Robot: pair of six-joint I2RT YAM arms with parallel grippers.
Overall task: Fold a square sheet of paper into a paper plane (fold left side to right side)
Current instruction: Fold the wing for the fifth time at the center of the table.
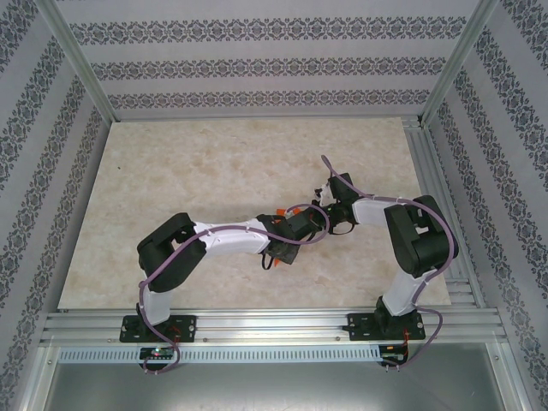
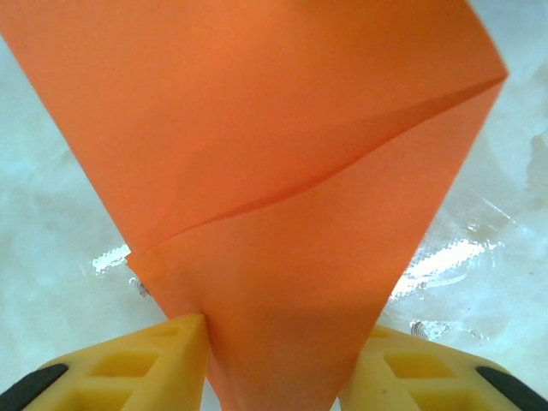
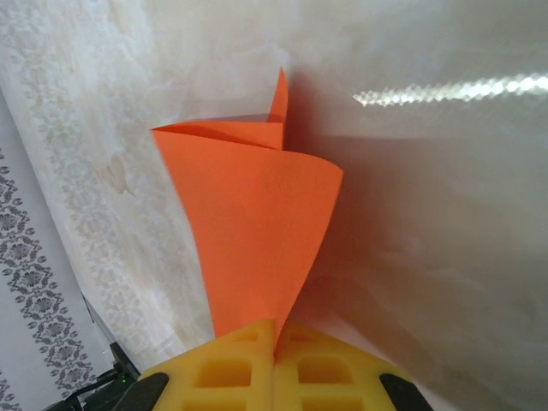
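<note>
The orange paper (image 2: 282,171) is partly folded, with a crease running across it, and narrows to a point between the yellow fingers (image 2: 171,360) of my left gripper (image 2: 282,330). Those fingers stand apart, one at each edge of the paper. In the right wrist view the orange paper (image 3: 257,231) curls up off the table, and my right gripper (image 3: 276,325) is shut on its near corner. From above, the two grippers meet over the middle of the table, where a sliver of the orange paper (image 1: 281,212) shows between them.
The pale marbled tabletop (image 1: 188,188) spreads round the arms. Patterned walls (image 1: 257,64) and metal frame posts close in the back and both sides. An aluminium rail (image 1: 274,325) runs along the near edge.
</note>
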